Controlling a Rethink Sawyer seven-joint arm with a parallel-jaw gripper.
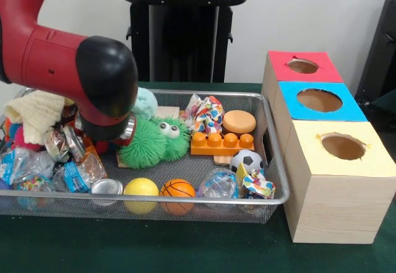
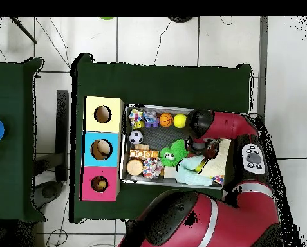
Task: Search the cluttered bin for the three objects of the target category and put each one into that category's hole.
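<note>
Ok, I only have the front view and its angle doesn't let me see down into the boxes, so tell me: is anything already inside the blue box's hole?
Observer: Yes. From overhead, something pale shows down inside the hole of the blue box. I cannot tell what it is.
Operator: And the yellow one?
Observer: The hole of the yellow box looks dark from above, and nothing shows inside it.
Operator: The red one?
Observer: A small yellowish thing shows inside the hole of the red box. It is too small to identify.
</note>
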